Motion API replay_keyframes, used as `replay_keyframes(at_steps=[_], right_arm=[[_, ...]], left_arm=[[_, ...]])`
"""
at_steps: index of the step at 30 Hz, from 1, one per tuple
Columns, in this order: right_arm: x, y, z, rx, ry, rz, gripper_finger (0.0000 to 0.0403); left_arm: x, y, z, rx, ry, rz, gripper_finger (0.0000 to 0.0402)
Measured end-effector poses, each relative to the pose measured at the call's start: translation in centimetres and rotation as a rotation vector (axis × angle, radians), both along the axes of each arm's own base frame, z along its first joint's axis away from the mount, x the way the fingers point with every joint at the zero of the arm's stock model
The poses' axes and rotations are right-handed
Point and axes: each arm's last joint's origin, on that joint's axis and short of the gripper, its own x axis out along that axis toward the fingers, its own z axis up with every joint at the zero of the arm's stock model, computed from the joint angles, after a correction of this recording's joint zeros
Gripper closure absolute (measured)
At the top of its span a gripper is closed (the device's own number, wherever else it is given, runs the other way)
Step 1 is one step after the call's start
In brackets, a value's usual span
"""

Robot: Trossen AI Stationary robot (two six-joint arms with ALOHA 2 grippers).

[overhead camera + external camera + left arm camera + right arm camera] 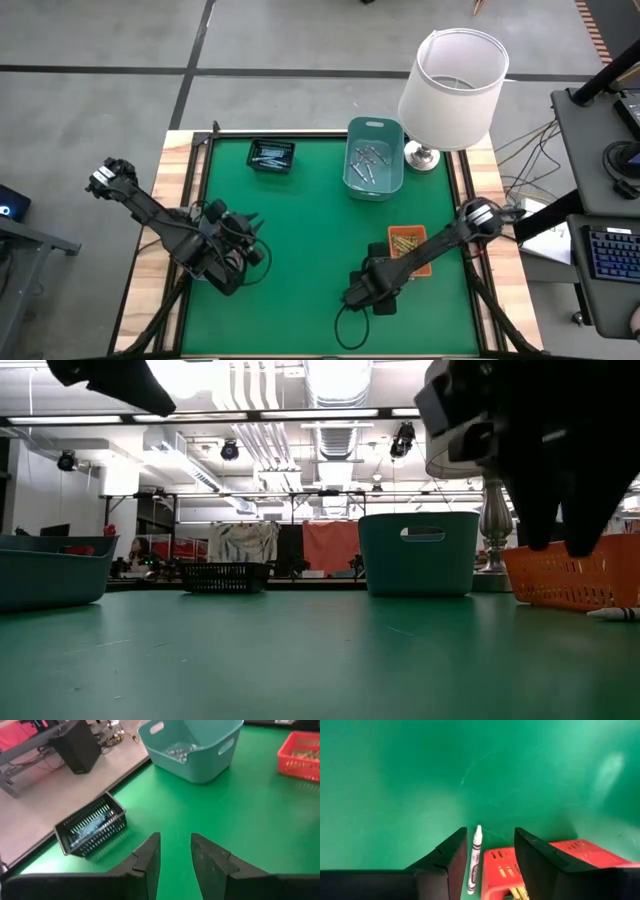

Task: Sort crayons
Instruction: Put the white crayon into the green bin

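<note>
1. Two arms reach over the green table [300, 240]. The left gripper [175, 855] hangs above the near-left area, its fingers a little apart with nothing between them.
2. The right gripper [490, 852] is low over the near-right area, beside the orange tray [408, 247]. Its fingers stand apart, not clamped on anything.
3. A white crayon [475, 857] lies flat on the cloth between the right fingers, just beside the orange tray's wall. Its paper wrapper carries dark print, too small to read.
4. The orange tray holds yellowish crayons [405, 240].
5. The teal bin [374, 157] at the far centre holds grey-white crayons [179, 753].
6. The black basket [271, 155] at the far left holds bluish crayons [90, 826].
7. A white-shaded lamp [452, 90] stands at the far-right corner.
8. No brand or label is readable on any container.
</note>
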Motion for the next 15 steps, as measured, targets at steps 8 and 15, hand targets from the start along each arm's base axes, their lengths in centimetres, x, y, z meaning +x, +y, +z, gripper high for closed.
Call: replay_keyframes(at_steps=[8,15], right_arm=[[1.2,0.3,-2.5,-0.009,0.141,0.063,0.0239],[1.3,0.0,-4.5,-0.035,0.230,0.085,0.0239]], left_arm=[[0.0,-0.1,-0.4,-0.019,0.001,-0.004,0.0311],[0.0,-0.2,-0.4,-0.018,0.002,-0.007,0.0311]])
